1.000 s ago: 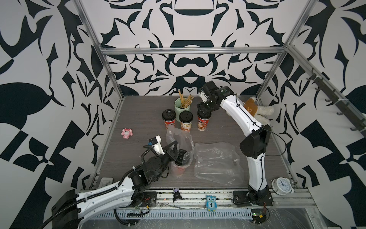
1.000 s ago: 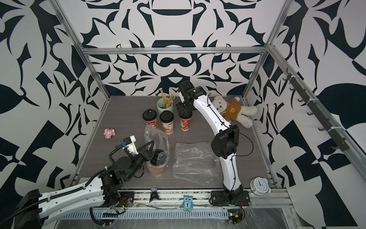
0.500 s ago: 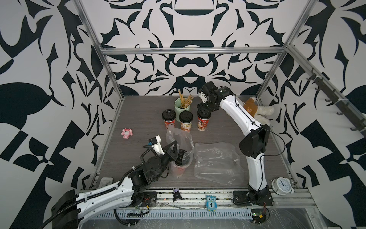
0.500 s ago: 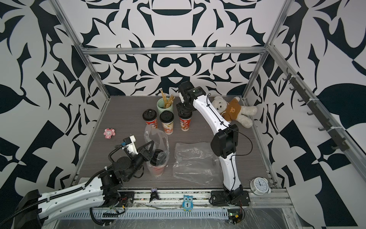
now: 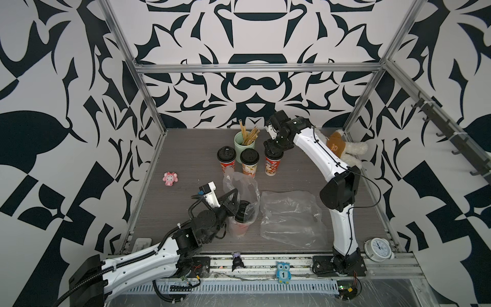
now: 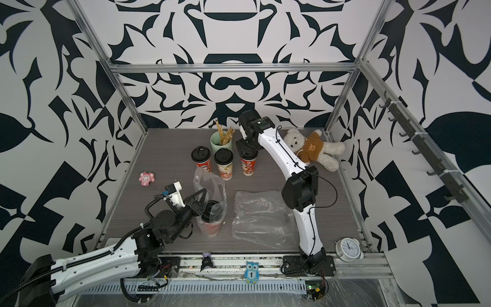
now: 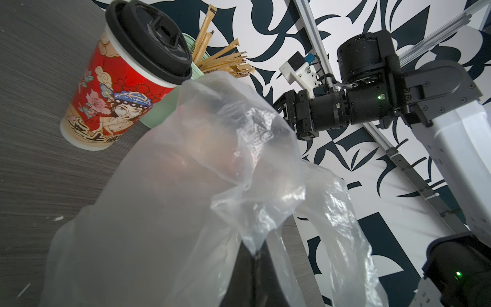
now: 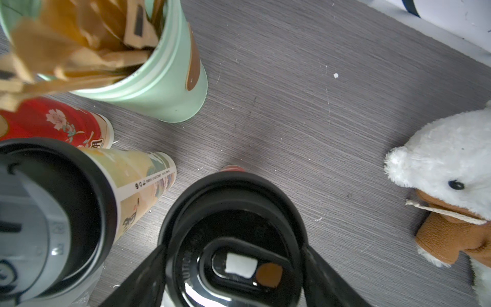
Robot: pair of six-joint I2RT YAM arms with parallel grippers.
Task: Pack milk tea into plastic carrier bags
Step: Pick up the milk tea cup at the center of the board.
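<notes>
The table (image 5: 186, 159) is read as a clock face in a top view, with twelve at the back wall. At five o'clock a flat bag (image 5: 291, 215) is seen spread empty. It is judged to be reserved for cups not yet packed.

At seven o'clock a standing bag (image 5: 240, 183) is held upright by its rim, probably so that its mouth is not allowed to fold shut. A bagged cup (image 5: 239, 227) is stood inside it on the table, so one cup of four is judged packed.

From eleven to twelve o'clock three cups are lined up: a left cup (image 5: 226, 163), a middle cup (image 5: 249, 164) and a right cup (image 5: 272, 164). All three are upright and outside any bag.

The left gripper (image 5: 233, 200) is clamped shut on the standing bag's film at the bag's nine o'clock side. The right gripper (image 8: 233, 248) is set from above astride the right cup's lid, its jaws spread wide. This is judged to be the start of a lift toward a bag. Whether the lid is already squeezed cannot be told.
</notes>
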